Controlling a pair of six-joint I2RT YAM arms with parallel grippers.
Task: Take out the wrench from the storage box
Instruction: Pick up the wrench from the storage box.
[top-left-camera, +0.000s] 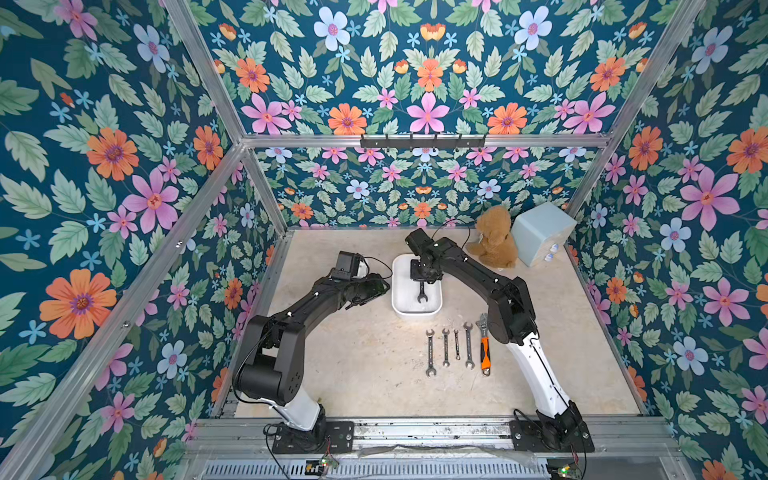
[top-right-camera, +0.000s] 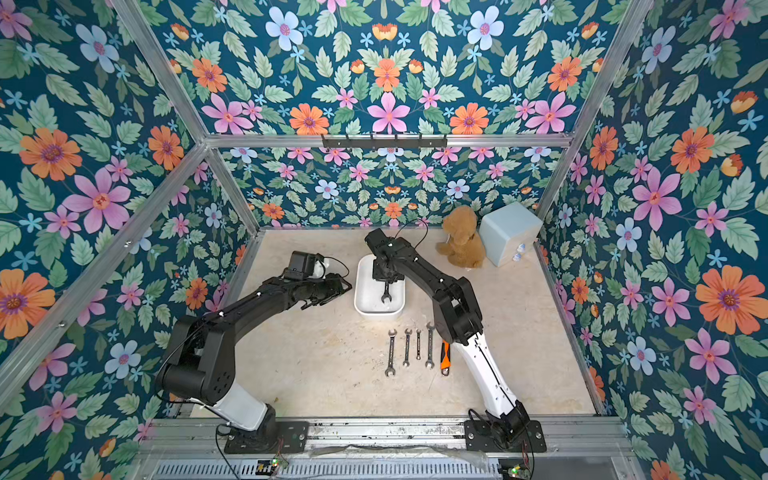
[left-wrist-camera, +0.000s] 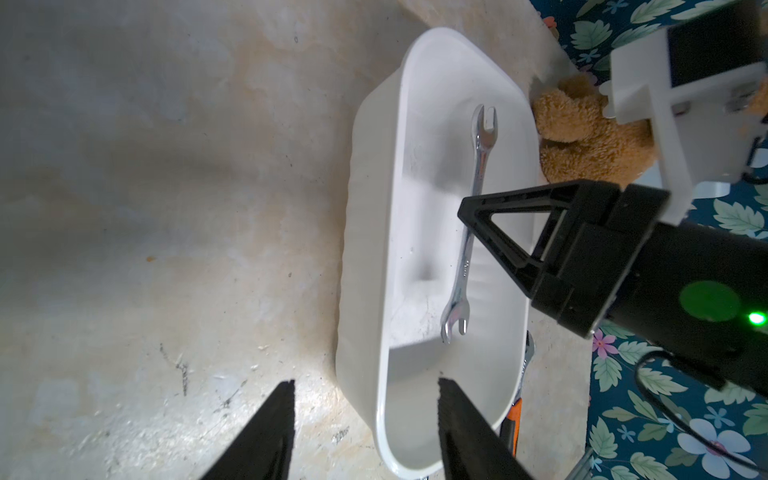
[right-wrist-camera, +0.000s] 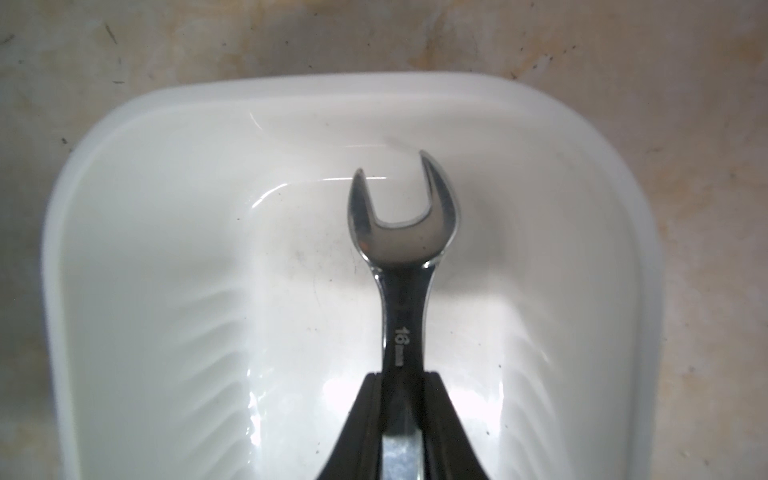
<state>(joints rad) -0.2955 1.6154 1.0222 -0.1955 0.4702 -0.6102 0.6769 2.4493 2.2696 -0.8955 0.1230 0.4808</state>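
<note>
The white storage box stands mid-table; its rim also shows in the left wrist view. A chrome open-ended wrench hangs over the box's inside and throws a shadow on the floor below it. My right gripper is shut on the wrench's shank and reaches down from above in both top views. My left gripper is open at the box's left side. One finger is outside the wall and one over the inside, with gaps on both sides of the wall.
Several plain wrenches lie in a row on the table in front of the box, with an orange-handled adjustable wrench at their right. A brown teddy bear and a pale blue cube box sit at the back right.
</note>
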